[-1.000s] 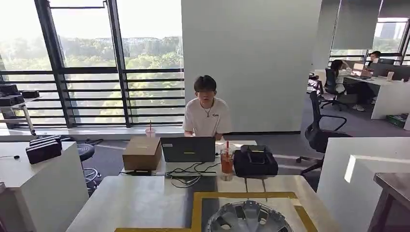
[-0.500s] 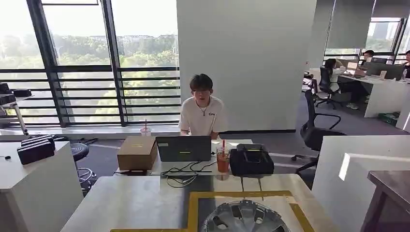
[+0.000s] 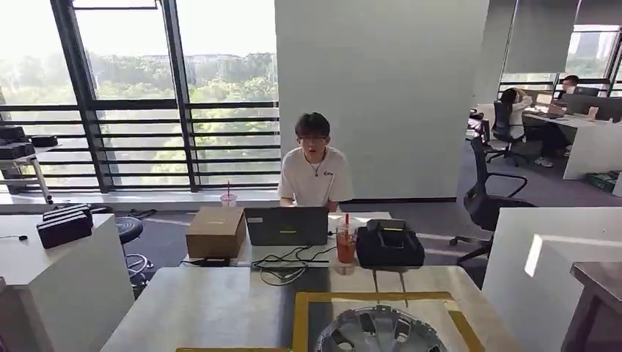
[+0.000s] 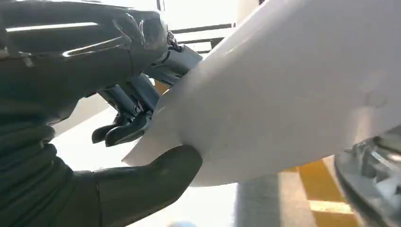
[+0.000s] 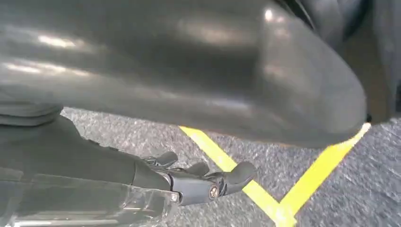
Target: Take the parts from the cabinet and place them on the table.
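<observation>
Left hand (image 4: pixel 142 118), left wrist view: gripping a white panel (image 4: pixel 293 94), a smooth, glossy, gently curved part with a rounded edge. The thick grey thumb (image 4: pixel 156 175) presses one face; the dark fingers (image 4: pixel 120 132) curl against the other. At the frame's 4 o'clock edge a silver ribbed wheel cover (image 4: pixel 373 179) shows beside yellow tape (image 4: pixel 326 189) on a pale table (image 4: pixel 94 151).

Right hand (image 5: pixel 203 182), right wrist view: hanging over speckled grey carpet (image 5: pixel 331 189) crossed by yellow floor lines (image 5: pixel 246 187). Its dark fingers are loosely curled in and hold nothing. A glossy dark rounded cover fills the frame from 9 to 3 o'clock.

Head view: the table (image 3: pixel 213 308) lies at 6 o'clock, smooth and pale, with a yellow-bordered grey mat (image 3: pixel 308 315). The wheel cover (image 3: pixel 378 330), round, silver and spoked, lies on the mat at the lower edge. Beyond, at 12 o'clock, a person (image 3: pixel 314 172) sits behind a laptop (image 3: pixel 286 226). A cardboard box (image 3: pixel 215 232) stands at the laptop's 9 o'clock; a red drink cup (image 3: pixel 345 246) and a black bag (image 3: pixel 389 246) stand at its 3 o'clock.
</observation>
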Controlling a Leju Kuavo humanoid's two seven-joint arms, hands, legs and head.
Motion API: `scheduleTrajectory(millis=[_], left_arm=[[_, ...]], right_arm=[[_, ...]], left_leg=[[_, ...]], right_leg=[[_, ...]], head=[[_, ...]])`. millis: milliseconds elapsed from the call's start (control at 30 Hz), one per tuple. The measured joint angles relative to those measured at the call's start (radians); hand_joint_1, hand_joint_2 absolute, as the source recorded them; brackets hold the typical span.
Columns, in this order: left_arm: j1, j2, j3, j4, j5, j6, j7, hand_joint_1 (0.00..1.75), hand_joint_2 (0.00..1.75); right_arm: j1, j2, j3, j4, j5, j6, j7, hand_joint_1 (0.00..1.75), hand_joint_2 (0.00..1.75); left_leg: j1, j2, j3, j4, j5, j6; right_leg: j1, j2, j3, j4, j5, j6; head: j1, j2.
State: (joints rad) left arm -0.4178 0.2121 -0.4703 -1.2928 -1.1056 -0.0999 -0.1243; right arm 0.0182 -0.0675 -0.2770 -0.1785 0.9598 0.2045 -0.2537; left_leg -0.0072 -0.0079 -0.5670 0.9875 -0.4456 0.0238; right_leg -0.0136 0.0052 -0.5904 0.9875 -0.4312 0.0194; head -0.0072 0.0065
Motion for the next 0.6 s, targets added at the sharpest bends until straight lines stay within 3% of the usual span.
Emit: scheduleTrajectory(millis=[33, 67, 100, 133, 200, 233, 267, 300, 400, 433, 533, 600], left_arm=[[0.01, -0.003, 0.009, 0.011, -0.021, 0.0, 0.003, 1.75, 1.75], [0.019, -0.004, 0.019, 0.021, -0.036, -0.001, 0.005, 1.75, 1.75], [0.028, -0.007, 0.027, 0.028, -0.044, -0.001, 0.006, 1.75, 1.75], [0.035, -0.008, 0.037, 0.038, -0.052, -0.001, 0.007, 1.75, 1.75], [0.058, -0.01, 0.055, 0.053, -0.067, -0.003, 0.013, 1.75, 1.75], [0.075, -0.01, 0.064, 0.056, -0.079, -0.004, 0.016, 1.75, 1.75], [0.089, -0.01, 0.074, 0.059, -0.087, -0.005, 0.016, 1.75, 1.75], [0.101, -0.011, 0.085, 0.061, -0.097, -0.004, 0.016, 0.0, 1.75], [0.119, -0.012, 0.114, 0.061, -0.118, -0.004, 0.016, 0.0, 1.75], [0.124, -0.012, 0.126, 0.061, -0.125, -0.004, 0.016, 0.0, 1.75], [0.149, -0.013, 0.153, 0.06, -0.157, -0.006, 0.021, 0.0, 1.75], [0.165, -0.014, 0.171, 0.055, -0.182, -0.008, 0.03, 0.0, 1.75]], right_arm=[[-0.001, 0.0, 0.0, 0.0, 0.002, 0.0, 0.0, 0.0, 0.0], [-0.001, 0.002, 0.0, 0.0, 0.005, 0.001, 0.001, 0.0, 0.0], [-0.001, 0.002, 0.0, 0.0, 0.008, 0.002, 0.002, 0.0, 0.0], [-0.002, 0.001, 0.0, 0.0, 0.01, 0.002, 0.002, 0.0, 0.0], [-0.002, 0.001, 0.001, 0.0, 0.014, 0.005, 0.001, 0.0, 0.0], [-0.002, 0.001, 0.002, 0.0, 0.018, 0.008, 0.0, 0.0, 0.0], [-0.001, 0.0, 0.002, 0.0, 0.021, 0.008, 0.0, 0.0, 0.0], [-0.001, 0.0, 0.003, 0.0, 0.024, 0.009, 0.0, 0.0, 0.0], [-0.005, 0.0, 0.005, 0.0, 0.03, 0.01, 0.0, 0.0, 0.0], [-0.006, 0.0, 0.006, 0.0, 0.031, 0.01, 0.0, 0.0, 0.0], [-0.008, -0.001, 0.012, 0.0, 0.04, 0.018, 0.0, 0.0, 0.0], [-0.013, -0.001, 0.017, 0.0, 0.046, 0.023, 0.002, 0.0, 0.0]], left_leg=[[0.002, 0.001, 0.002, -0.002, 0.0, -0.006], [0.003, 0.001, 0.001, 0.002, -0.005, -0.012], [0.005, 0.002, -0.009, 0.018, -0.018, -0.018], [0.008, 0.003, -0.03, 0.071, -0.051, -0.024], [0.015, 0.003, -0.111, 0.239, -0.127, -0.034], [0.017, 0.003, -0.146, 0.304, -0.146, -0.037], [0.019, 0.003, -0.162, 0.328, -0.143, -0.038], [0.02, 0.003, -0.151, 0.296, -0.115, -0.038], [0.021, 0.007, -0.021, 0.034, 0.009, -0.029], [0.014, 0.007, -0.006, 0.005, -0.006, -0.026], [0.007, 0.005, -0.01, 0.007, -0.003, -0.009], [0.016, 0.006, 0.006, -0.013, 0.012, 0.009]], right_leg=[[0.003, 0.0, 0.001, 0.0, -0.001, -0.007], [-0.01, 0.0, 0.005, -0.005, 0.003, -0.015], [-0.012, 0.001, 0.007, -0.006, 0.004, -0.02], [-0.012, 0.001, 0.009, -0.006, 0.001, -0.025], [-0.01, 0.001, 0.009, -0.005, 0.0, -0.027], [-0.01, 0.002, 0.01, -0.005, 0.0, -0.027], [-0.01, 0.002, 0.01, -0.005, -0.001, -0.027], [-0.01, 0.003, 0.012, -0.005, -0.001, -0.027], [-0.01, 0.003, 0.02, -0.005, -0.004, -0.023], [-0.002, 0.003, 0.019, -0.004, -0.006, -0.02], [-0.006, 0.003, 0.02, -0.009, -0.004, -0.002], [-0.008, 0.0, 0.012, 0.003, -0.011, 0.007]], head=[[-0.002, 0.0], [0.0, 0.0], [0.0, 0.0], [-0.006, 0.0], [-0.006, 0.0], [-0.008, 0.0], [-0.007, 0.0], [-0.009, 0.0], [-0.01, 0.0], [-0.01, 0.0], [-0.009, 0.0], [-0.008, 0.0]])
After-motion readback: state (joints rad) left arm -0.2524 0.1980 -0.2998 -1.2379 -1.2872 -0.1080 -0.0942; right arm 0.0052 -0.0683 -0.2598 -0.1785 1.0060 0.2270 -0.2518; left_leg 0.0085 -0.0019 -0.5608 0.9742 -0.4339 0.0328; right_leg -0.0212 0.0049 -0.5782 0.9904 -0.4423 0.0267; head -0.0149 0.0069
